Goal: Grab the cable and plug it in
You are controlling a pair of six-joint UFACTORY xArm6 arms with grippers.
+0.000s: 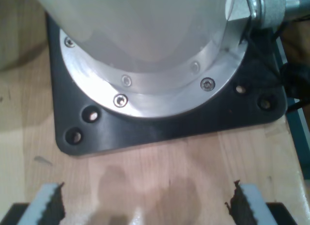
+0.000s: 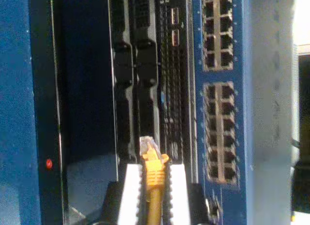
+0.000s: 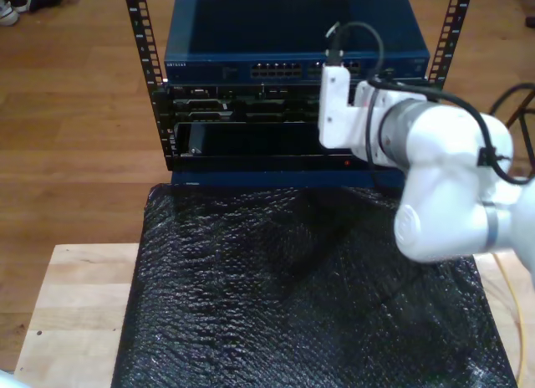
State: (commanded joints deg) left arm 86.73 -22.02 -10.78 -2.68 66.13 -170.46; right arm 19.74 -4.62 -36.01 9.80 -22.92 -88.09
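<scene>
The cable (image 2: 154, 174) is yellow-orange, and its small clear plug (image 2: 149, 146) points at the rack's front. My second gripper (image 2: 154, 181) is shut on the cable just behind the plug, with a white pad (image 2: 130, 188) on each side. The plug tip hovers in front of a dark panel beside the blue network switch (image 2: 220, 133), apart from its ports. In the exterior view the second arm (image 3: 435, 171) reaches toward the rack (image 3: 251, 112), and a thin length of cable (image 3: 512, 304) trails at that view's right. My first gripper (image 1: 149, 205) is open above bare wood, nothing between its fingers.
A black arm base plate (image 1: 145, 128) with a silver flange is bolted to the wooden table just ahead of my first gripper. A black bubble-wrap mat (image 3: 309, 296) covers the table before the rack. The blue switch (image 3: 292, 45) tops the rack.
</scene>
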